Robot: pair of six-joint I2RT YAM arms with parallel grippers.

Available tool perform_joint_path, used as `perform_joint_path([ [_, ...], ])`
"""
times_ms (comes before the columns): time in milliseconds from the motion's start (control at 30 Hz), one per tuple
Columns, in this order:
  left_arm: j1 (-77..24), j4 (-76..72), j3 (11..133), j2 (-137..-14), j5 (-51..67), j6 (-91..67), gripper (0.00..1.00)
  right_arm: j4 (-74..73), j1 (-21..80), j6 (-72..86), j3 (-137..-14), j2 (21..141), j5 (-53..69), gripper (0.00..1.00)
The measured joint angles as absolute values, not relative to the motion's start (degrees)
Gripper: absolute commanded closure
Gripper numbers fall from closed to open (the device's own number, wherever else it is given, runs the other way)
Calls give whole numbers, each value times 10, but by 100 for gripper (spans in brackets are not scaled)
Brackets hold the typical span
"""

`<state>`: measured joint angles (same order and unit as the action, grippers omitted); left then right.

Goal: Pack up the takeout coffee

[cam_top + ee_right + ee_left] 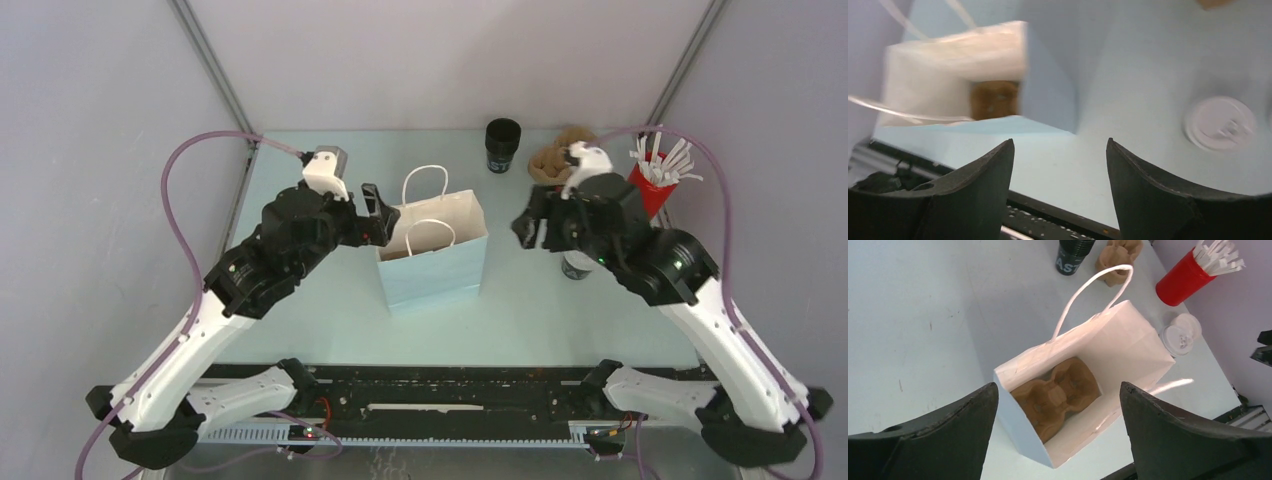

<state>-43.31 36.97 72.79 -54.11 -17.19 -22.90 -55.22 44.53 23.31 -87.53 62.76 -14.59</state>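
We log the takeout coffee [1180, 334] upright, lid on, toward the tabletop's right edge, apart from the paper bag [1128, 340] at centre. We see left gripper [1058, 390] with fingers spread, empty, above the bag's open mouth; right gripper [1059, 142] likewise spread, empty, between bag and cup.

Bright, even overhead light; soft shadows; right wrist view blurry.
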Motion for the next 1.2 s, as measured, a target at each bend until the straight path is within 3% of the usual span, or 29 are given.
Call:
perform_joint_path([
  [167,-426,372,754,-566,-142,-224,4,-546,310,225,-749,547,-114,24],
  [400,-420,379,759,-574,-120,-224,4,-576,200,213,-699,599,-132,20],
  [467,-418,381,759,-570,-117,-224,4,-577,176,210,-692,618,-130,6],
  [533,-416,384,757,-562,-116,-224,4,-573,151,206,-687,632,-126,1],
  [867,-407,393,710,-488,-102,-224,4,-523,20,172,-672,736,-84,0],
  [1200,-403,400,677,-470,-91,-224,4,-496,5,143,-668,789,-56,0],
])
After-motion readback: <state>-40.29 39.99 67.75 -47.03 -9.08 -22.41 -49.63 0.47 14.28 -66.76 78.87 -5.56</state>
